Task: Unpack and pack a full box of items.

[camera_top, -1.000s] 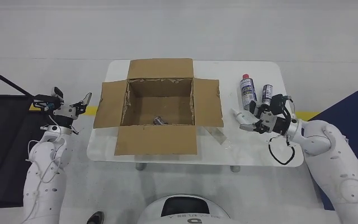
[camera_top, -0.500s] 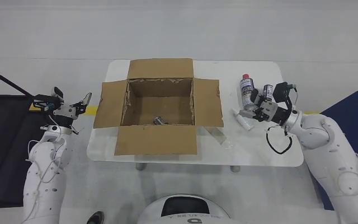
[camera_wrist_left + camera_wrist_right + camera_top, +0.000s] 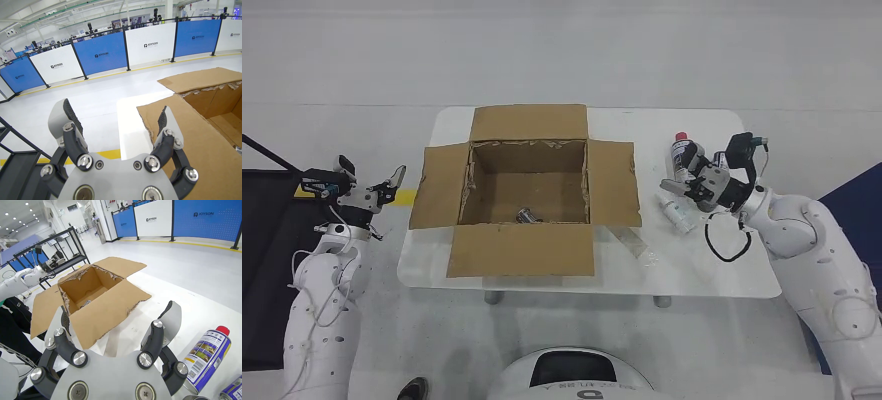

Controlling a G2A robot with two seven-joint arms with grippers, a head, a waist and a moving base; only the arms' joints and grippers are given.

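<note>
The right gripper, spread and empty, hangs beside the spray can lying on its side — likely light, stiff, slippery, best pinched mid-body — while one small, perhaps metal, item lies in the open box.

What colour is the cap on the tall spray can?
Red cap on the blue-and-yellow spray can; the right wrist view shows it best.
</note>
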